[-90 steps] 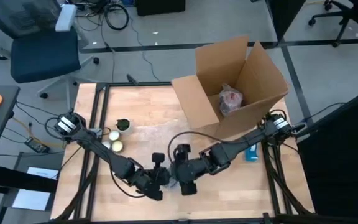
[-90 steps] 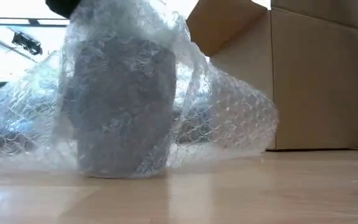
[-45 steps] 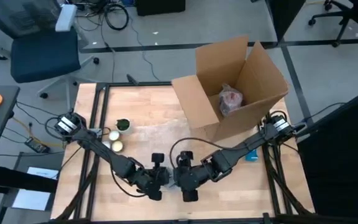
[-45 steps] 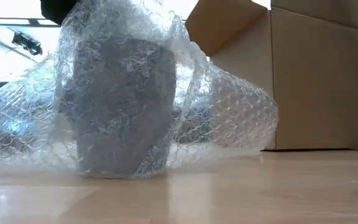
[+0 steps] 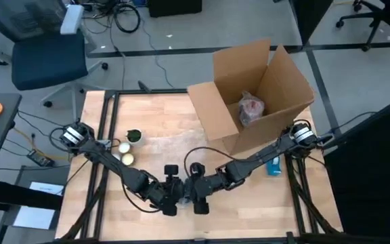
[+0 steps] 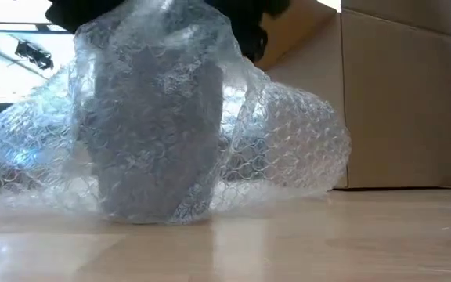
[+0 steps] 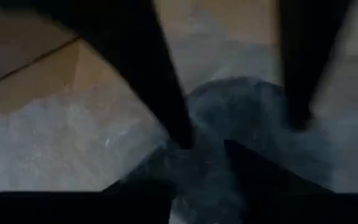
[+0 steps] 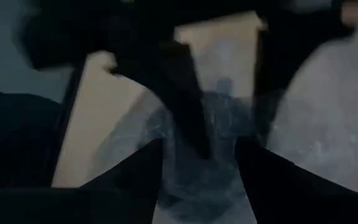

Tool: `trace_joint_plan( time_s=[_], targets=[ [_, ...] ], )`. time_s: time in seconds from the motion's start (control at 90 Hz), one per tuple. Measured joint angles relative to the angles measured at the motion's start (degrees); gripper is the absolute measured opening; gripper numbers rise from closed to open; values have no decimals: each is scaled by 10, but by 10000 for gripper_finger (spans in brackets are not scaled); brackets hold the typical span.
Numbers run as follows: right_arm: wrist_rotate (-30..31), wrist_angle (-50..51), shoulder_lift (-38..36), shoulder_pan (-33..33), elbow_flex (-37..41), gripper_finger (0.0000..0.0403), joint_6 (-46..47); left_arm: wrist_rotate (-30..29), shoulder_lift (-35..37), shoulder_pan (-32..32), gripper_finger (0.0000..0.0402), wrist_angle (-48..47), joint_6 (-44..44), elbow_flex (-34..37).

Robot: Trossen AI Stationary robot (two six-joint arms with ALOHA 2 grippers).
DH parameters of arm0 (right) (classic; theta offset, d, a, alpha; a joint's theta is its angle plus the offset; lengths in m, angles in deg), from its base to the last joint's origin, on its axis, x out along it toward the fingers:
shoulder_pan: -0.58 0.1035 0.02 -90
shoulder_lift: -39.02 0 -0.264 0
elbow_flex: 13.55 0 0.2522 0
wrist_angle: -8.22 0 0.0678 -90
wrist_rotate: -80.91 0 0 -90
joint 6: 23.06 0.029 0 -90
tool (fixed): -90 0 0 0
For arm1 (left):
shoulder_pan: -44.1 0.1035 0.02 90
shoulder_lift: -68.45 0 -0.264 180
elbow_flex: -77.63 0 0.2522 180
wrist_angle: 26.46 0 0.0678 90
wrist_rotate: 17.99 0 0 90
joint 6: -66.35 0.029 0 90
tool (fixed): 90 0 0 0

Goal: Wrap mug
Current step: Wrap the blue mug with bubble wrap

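Observation:
A dark grey mug (image 6: 155, 141) stands upright near the table's front edge, under a sheet of clear bubble wrap (image 6: 288, 141) that drapes over it and spreads out on the wood to both sides. My left gripper (image 5: 171, 198) stands open over the mug's top, its fingers (image 7: 166, 93) apart above the wrapped mug (image 7: 247, 124). My right gripper (image 5: 195, 200) is right beside it, at the mug's upper right in the low view (image 6: 249, 27), open over the wrap. My left gripper is down at the wrap on top of the mug; whether its fingertips touch it, I cannot tell. My right gripper has its two fingers apart, coming from above and slanting down from the table's right. Part of the wrap lies over the mug's top; the rest lies slack on the table.
An open cardboard box (image 5: 249, 102) stands at the back right with a wrapped item (image 5: 251, 108) inside. Two pale round things (image 5: 124, 152) and a green one (image 5: 134, 135) lie at the left. A blue item (image 5: 274, 166) sits near the right edge.
My right gripper has gone toward the table's left, up to the mug, and now shows above it in the low view. The wrap on the mug's right side still lies spread on the table. The mug has stayed where it was.

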Motion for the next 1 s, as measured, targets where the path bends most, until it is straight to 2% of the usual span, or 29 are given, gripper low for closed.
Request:
trace_joint_plan(
  time_s=[0.189, 0.333, 0.489, 0.611, 0.689, 0.756, 0.878, 1.0],
  targets=[
    [-39, -22, 0, -9, 18, 157, 0, 2, 0, 0, 129, -111, 19, -72],
    [-54, -22, 0, -9, 20, 151, -8, 24, 0, -4, 129, -238, 11, -146],
    [-64, -20, 0, -9, 20, 146, -8, 37, 1, -29, 129, -358, -53, -212],
    [-66, -18, 0, -9, 20, 143, -5, 34, 1, -62, 129, -410, -144, -214],
    [-66, -18, 0, -9, 20, 140, -5, 39, 1, -89, 129, -401, -186, -189],
    [-66, -15, 0, -8, 20, 137, -5, 41, 1, -111, 129, -356, -201, -152],
    [-66, -8, 0, -8, 20, 131, -5, 59, -1, -134, 129, -221, -178, -63],
    [-66, -4, 0, -7, 20, 125, -4, 103, -1, -111, 129, -48, -147, 18]
  ],
)
